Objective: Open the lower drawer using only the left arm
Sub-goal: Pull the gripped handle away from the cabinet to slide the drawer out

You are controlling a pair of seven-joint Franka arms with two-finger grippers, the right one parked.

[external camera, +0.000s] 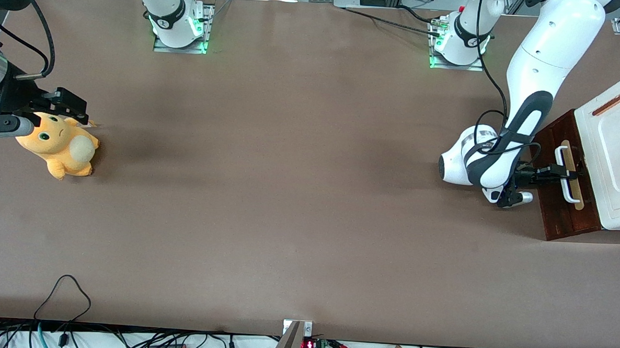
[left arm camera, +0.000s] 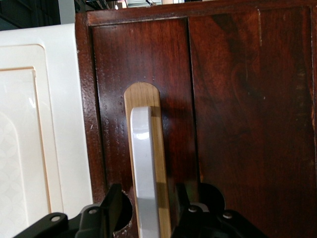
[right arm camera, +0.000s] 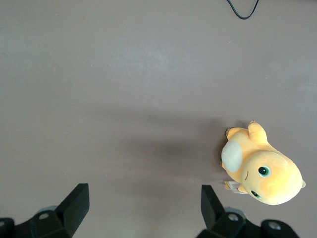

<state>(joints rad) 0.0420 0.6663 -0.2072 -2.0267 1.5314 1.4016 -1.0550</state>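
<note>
My left arm (external camera: 535, 58) reached to the cabinet at the working arm's end of the table (external camera: 288, 194). My gripper (left arm camera: 146, 210) sat open astride the white bar handle (left arm camera: 143, 173) of the lower drawer (left arm camera: 223, 124), one finger (left arm camera: 111, 206) on each side, not visibly clamping it. The dark wooden drawer front sat under the white cabinet top (external camera: 617, 151).

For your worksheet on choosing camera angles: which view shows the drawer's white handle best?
The left wrist view: the handle fills it close up, on its tan strip, between the fingers of the open gripper. The front view shows the handle only small, at the gripper, on the lower drawer. The right wrist view misses it.
</note>
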